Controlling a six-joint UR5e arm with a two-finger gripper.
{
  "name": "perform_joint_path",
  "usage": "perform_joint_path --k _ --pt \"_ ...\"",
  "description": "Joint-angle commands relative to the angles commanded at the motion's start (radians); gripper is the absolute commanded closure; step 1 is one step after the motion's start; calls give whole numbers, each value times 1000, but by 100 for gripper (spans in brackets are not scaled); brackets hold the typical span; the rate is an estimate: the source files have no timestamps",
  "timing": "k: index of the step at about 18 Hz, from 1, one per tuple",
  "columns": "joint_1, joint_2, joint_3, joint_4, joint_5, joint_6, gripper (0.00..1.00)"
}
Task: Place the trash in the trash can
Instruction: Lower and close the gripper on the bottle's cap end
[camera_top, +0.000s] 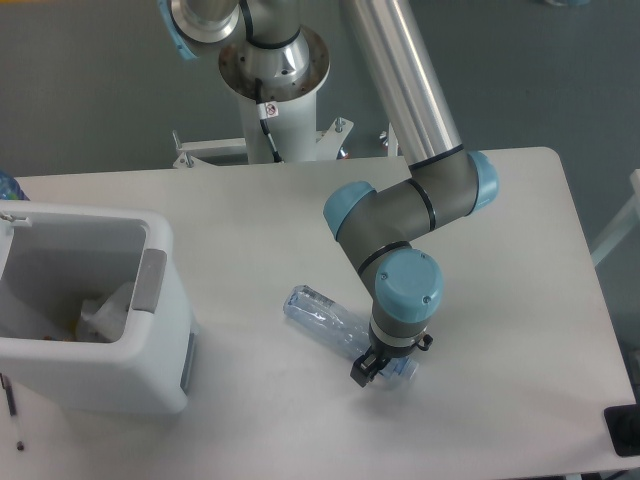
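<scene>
A robot gripper presses down over one end of the crushed plastic bottle lying on the table, jaw closure unclear, likely grasping before lifting toward the white trash can well left.

No readable text; perhaps a small red-marked sticker on the robot base.

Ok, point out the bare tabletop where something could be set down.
Bare patches: between the trash can and the bottle; the far strip behind the arm's elbow; the right side toward the table edge. Crowded around the gripper over the bottle's end.
</scene>
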Motion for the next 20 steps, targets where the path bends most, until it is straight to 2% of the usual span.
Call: perform_joint_path --k 10,15,20 --pt "0 -18 23 0 2 -32 52" --pt "0 -11 29 2 2 -26 53" --pt "0 -2 66 -3 0 -18 53"
